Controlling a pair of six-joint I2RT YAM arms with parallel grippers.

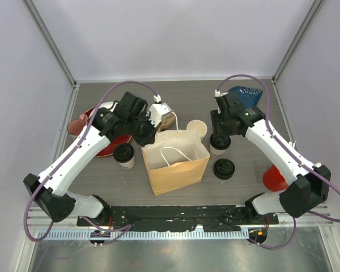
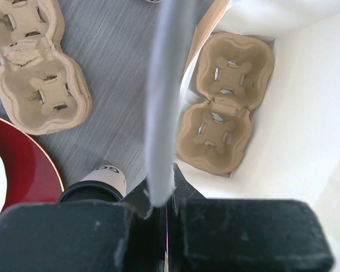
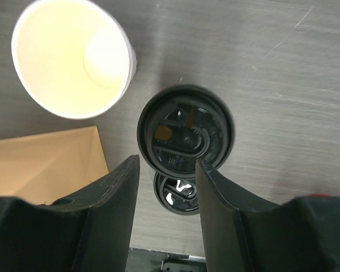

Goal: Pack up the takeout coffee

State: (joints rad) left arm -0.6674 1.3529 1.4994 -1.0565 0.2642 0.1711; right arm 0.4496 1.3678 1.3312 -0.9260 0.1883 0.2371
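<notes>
One takeout coffee (image 1: 124, 154), a white cup with a black sip lid, stands left of the brown paper bag (image 1: 178, 164); it also shows at the left wrist view's lower edge (image 2: 96, 184). The other coffee (image 3: 185, 131) stands right of the bag. My right gripper (image 3: 168, 161) hangs open over it, its tips at the lid's near edge, gripping nothing. From above, the right gripper (image 1: 220, 141) covers part of that cup. My left gripper (image 2: 161, 201) is shut on the bag's paper rim (image 2: 165, 102), at the bag's back left corner (image 1: 147, 134). A cardboard cup carrier (image 2: 224, 107) lies inside the bag.
An empty paper cup (image 3: 73, 56) stands behind the bag. A loose black lid lies right of the bag. Spare carriers (image 2: 37, 62) and a red plate (image 2: 17, 164) sit at the left. A red object (image 1: 275, 178) and a blue one (image 1: 246, 93) are at the right.
</notes>
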